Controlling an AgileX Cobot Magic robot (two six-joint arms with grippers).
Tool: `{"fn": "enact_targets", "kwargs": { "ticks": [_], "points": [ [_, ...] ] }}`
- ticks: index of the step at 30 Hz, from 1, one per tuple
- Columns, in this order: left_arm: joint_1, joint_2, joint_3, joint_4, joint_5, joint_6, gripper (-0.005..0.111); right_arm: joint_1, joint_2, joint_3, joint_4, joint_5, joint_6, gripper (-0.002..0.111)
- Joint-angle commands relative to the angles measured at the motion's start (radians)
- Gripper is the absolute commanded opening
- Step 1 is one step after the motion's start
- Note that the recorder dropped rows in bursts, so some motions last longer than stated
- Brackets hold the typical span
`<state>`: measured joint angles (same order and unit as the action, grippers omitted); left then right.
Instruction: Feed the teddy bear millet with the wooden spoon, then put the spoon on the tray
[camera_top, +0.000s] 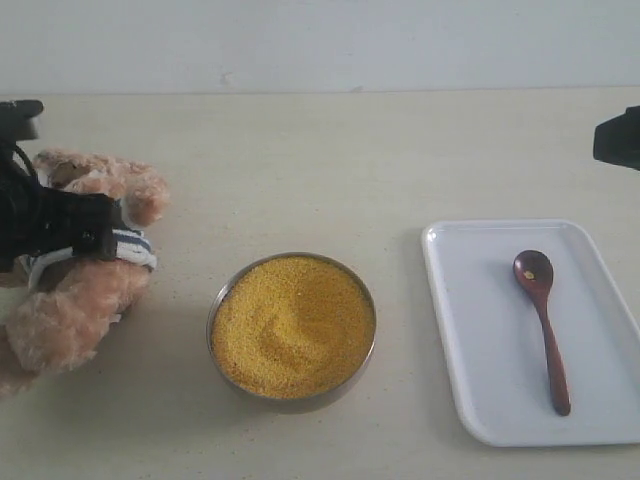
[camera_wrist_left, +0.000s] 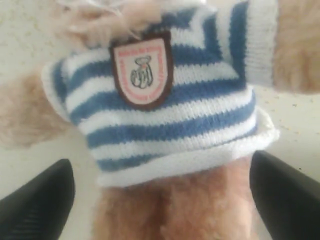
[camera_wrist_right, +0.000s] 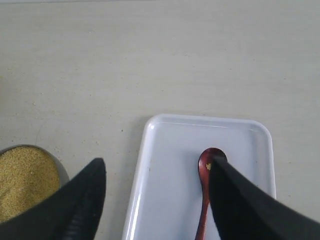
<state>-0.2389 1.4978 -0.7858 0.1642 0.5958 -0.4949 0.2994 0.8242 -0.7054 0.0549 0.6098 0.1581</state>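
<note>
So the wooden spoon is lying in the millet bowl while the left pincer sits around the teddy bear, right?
Not quite: the wooden spoon lies on the white tray, not in the millet, as the exterior view shows. The left pincer does straddle the teddy bear.

Exterior looks down, wrists close, right shares tray (camera_top: 470, 330)

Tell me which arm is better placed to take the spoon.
Right: its open pincer hangs over the tray at the wooden spoon; the left pincer straddles the teddy bear, beyond the millet.
</note>
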Motion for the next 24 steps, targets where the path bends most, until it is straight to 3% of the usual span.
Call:
{"fn": "enact_targets", "kwargs": {
  "ticks": [1,3,4,5,6,7,14,19,24],
  "points": [
    [0.009,-0.137,-0.006,0.069,0.038,0.0,0.082,0.002,-0.004,-0.005,0.025,-0.012,-0.016,0.054],
    [0.009,-0.195,-0.006,0.071,0.047,0.0,0.068,0.002,-0.014,-0.005,0.025,-0.026,-0.016,0.037],
    [0.009,-0.228,-0.006,0.071,0.052,0.0,0.055,0.002,-0.017,-0.005,0.025,-0.031,-0.016,0.027],
    [0.009,-0.286,-0.006,0.071,0.052,0.0,0.027,0.002,-0.04,0.0,0.023,-0.049,-0.016,0.0],
    [0.009,-0.318,-0.006,0.071,0.046,0.0,0.011,0.002,-0.052,0.009,0.023,-0.07,-0.015,0.001],
    [0.009,-0.383,-0.003,0.063,0.025,0.004,0.005,0.002,-0.096,0.054,0.025,-0.141,-0.015,0.001],
    [0.009,-0.772,0.177,0.03,-0.211,0.002,0.005,0.002,-0.409,0.435,0.067,-0.431,0.019,0.001],
    [0.009,-0.976,0.214,0.036,-0.208,0.002,0.005,0.002,-0.475,0.561,0.074,-0.416,0.141,0.001],
    [0.009,-1.062,0.214,0.036,-0.205,0.002,0.005,0.002,-0.475,0.627,0.213,-0.565,0.251,0.001]
  ]
}}
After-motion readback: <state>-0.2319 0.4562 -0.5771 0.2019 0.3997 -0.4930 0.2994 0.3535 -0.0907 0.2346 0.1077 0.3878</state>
